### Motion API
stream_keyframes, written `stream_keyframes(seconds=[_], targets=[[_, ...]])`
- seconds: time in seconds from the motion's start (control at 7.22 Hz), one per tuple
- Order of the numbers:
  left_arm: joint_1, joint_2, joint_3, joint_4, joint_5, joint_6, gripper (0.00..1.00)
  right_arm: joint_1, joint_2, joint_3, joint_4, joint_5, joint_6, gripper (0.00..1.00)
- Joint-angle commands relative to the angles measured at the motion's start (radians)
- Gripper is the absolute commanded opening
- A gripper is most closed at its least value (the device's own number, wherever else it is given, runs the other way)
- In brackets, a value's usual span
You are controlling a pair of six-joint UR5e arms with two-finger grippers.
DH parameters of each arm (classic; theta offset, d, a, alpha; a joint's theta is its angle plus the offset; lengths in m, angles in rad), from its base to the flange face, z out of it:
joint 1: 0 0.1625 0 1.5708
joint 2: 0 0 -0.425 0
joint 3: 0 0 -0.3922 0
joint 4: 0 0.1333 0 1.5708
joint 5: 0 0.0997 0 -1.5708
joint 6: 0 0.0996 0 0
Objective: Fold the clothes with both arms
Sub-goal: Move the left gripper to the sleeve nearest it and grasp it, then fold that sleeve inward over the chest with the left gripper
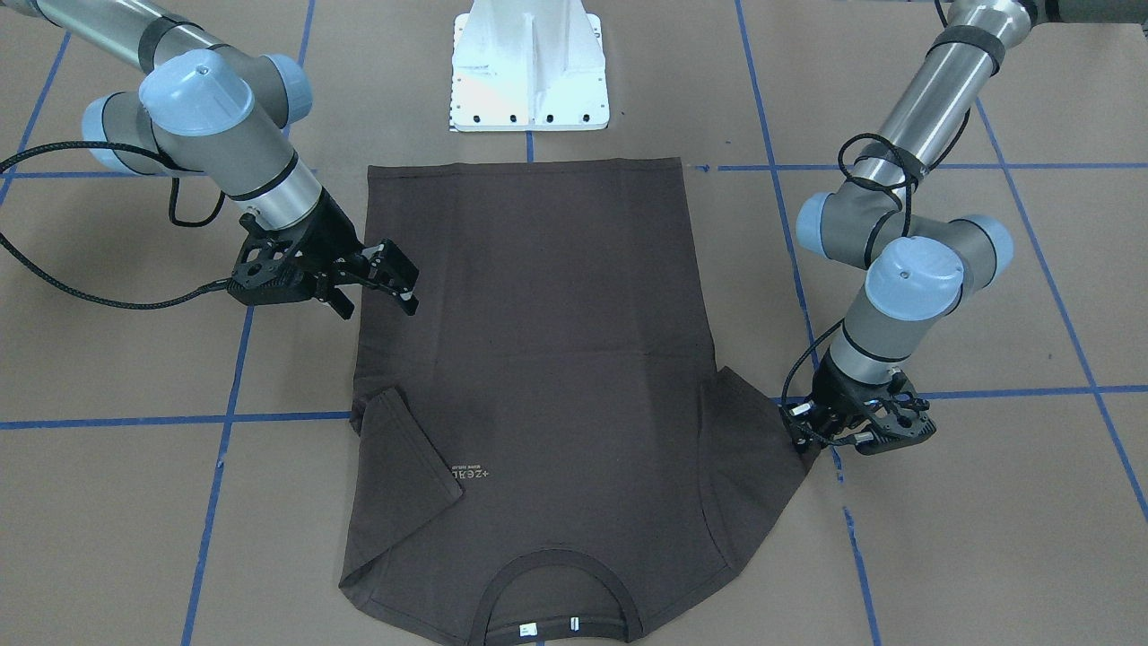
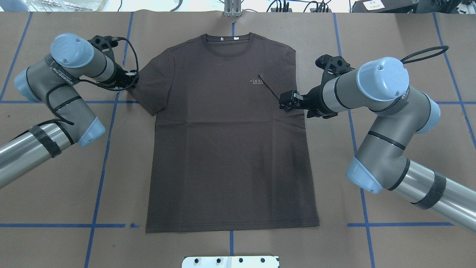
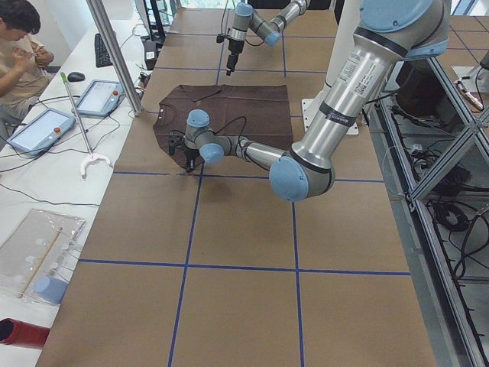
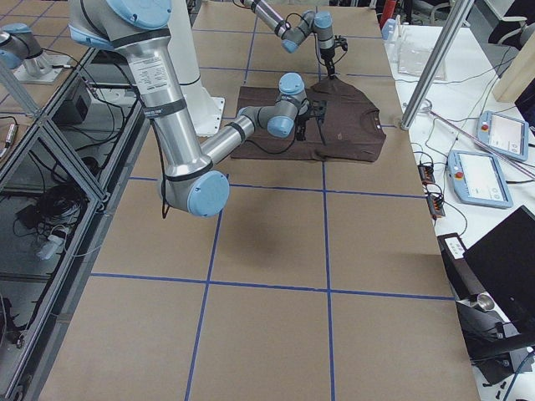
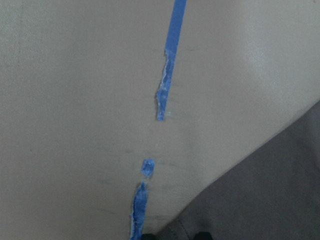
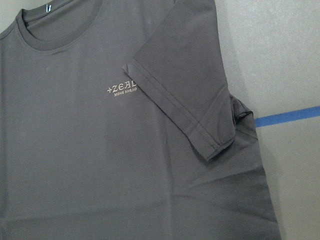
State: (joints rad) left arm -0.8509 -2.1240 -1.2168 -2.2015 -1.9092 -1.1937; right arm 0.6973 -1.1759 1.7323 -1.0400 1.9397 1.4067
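A dark brown T-shirt [image 2: 230, 149] lies flat mid-table [image 2: 55, 186], collar at twelve o'clock seen from overhead. The three o'clock sleeve [image 2: 279, 72] is folded inward. Beside it is the right claw [image 2: 285, 101], fingers apart. The left claw [image 2: 131, 80] meets the nine o'clock sleeve [image 2: 152, 89]; I cannot tell its grip.

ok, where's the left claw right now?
Overhead view, left side: the left claw sits at the outspread sleeve tip of the dark brown T-shirt, beside a blue tape line.
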Motion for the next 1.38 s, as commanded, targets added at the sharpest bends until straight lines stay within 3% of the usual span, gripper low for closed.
stream_keyframes(seconds=[0.0, 0.42, 0.83, 1.11, 1.25], targets=[[0.0, -0.027, -0.056, 0.013, -0.014, -0.024, 0.0, 0.001, -0.002, 0.003, 0.0, -0.001, 0.0, 1.0], [0.019, -0.085, -0.058, 0.005, -0.014, -0.131, 0.0, 0.001, -0.005, 0.0, 0.0, -0.001, 0.0, 1.0], [0.102, -0.212, 0.083, -0.003, 0.007, -0.24, 0.0, -0.002, -0.005, -0.007, 0.0, -0.001, 0.0, 1.0], [0.107, -0.224, 0.085, -0.004, 0.01, -0.276, 0.0, -0.005, -0.007, -0.011, 0.0, -0.001, -0.002, 1.0], [0.107, -0.24, 0.103, -0.004, 0.012, -0.276, 0.23, -0.01, -0.005, -0.013, 0.0, -0.002, 0.0, 1.0]])
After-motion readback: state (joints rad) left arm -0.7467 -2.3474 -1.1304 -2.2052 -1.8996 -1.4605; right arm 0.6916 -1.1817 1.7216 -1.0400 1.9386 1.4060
